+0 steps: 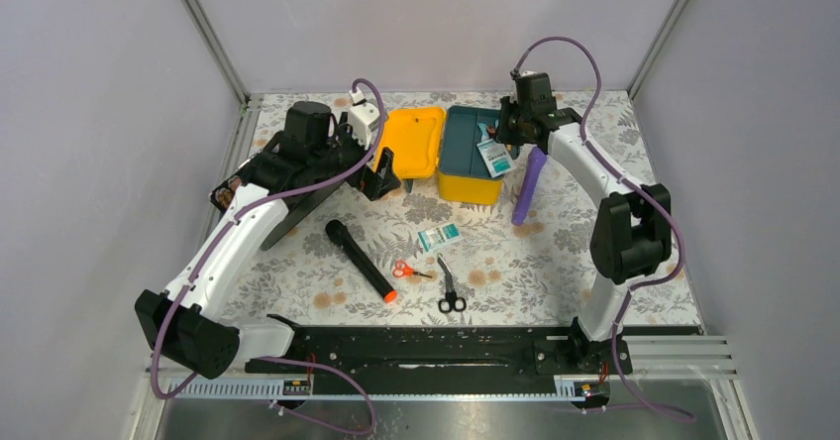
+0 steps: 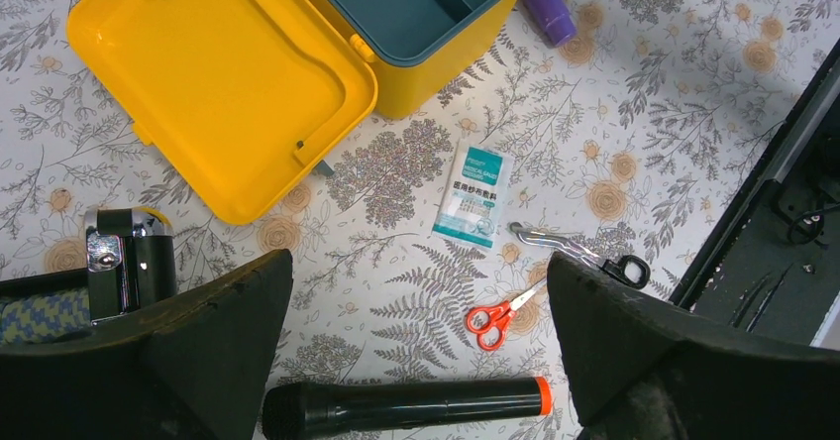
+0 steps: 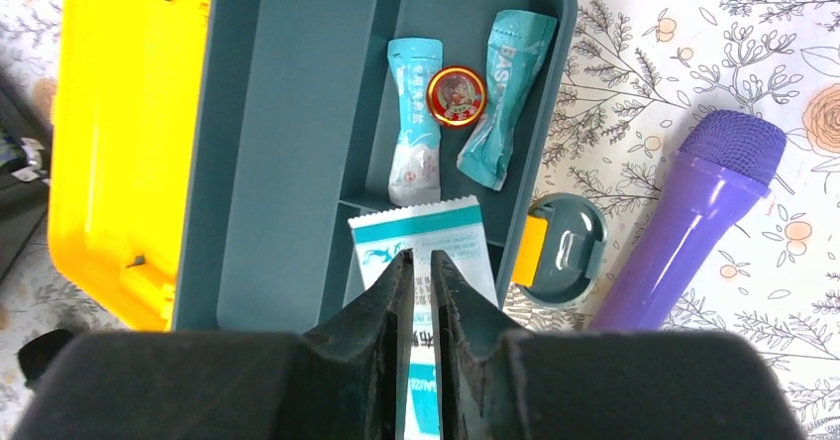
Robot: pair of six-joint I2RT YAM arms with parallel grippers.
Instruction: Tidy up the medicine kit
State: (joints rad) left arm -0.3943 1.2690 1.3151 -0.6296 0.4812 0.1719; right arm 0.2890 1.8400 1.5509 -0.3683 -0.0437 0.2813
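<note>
Bright, even light; perhaps faint blur

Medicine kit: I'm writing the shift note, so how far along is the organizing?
Done: the medicine kit is open, and two teal sachets and a round tin lie in one compartment of its tray. In hand: the right pincer is shut on a white-and-teal packet over the tray. Left: a matching packet lies on the table, perhaps the orange scissors too; the left pincer is open, empty.

Teal sachet (image 3: 500, 103): "BAS" (rest unreadable).
</note>
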